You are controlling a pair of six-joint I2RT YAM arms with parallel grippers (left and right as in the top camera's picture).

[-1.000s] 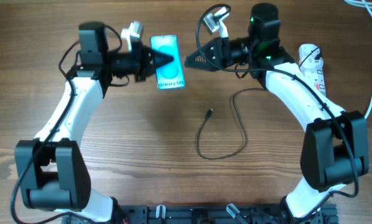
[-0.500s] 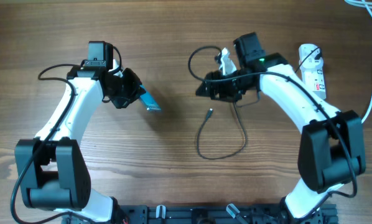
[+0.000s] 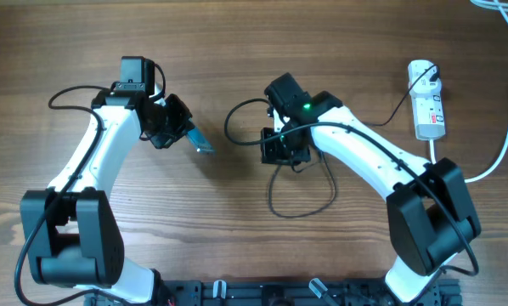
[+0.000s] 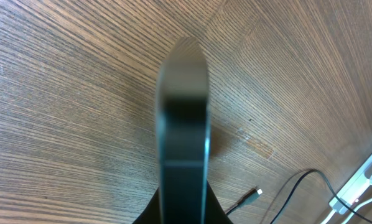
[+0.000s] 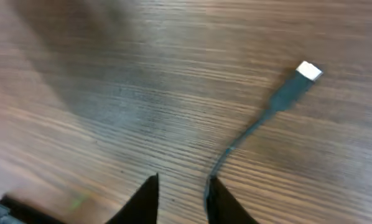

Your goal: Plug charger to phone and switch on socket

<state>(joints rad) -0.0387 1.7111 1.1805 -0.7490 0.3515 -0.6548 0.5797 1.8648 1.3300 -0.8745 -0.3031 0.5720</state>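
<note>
Left end effector (image 3: 184,133): clamped on the phone (image 3: 200,141), which it holds off the bench (image 3: 228,255) and turned on edge.
Phone, overhead view: only a narrow sliver of cyan screen shows, slanting down and to the right from the fingers.
Phone, left wrist view: seen edge-on as a dark, blurred slab running up the middle of the picture, with a dark finger on each side at its base.
Right end effector (image 5: 181,198): fingers apart with a narrow gap between them, low over the bench and pointing down at the charger (image 5: 290,92).
Charger, right wrist view: the black cable runs from the gap between the fingers, close against one finger's inner edge, up and to the right. I cannot tell whether it touches that finger.
Plug tip (image 5: 308,71): small and pale, lying flat on the wood, clear of both fingers.
Charger, overhead view: the cable makes a loose loop on the bench below the right end effector, then trails right toward the socket (image 3: 427,106).
Socket: white and oblong, lying near the right edge of the bench, well apart from both arms. A dark plug sits in its upper end. The position of the red-marked switch is too small to read.
Phone and plug tip: apart, with open wood between them.
</note>
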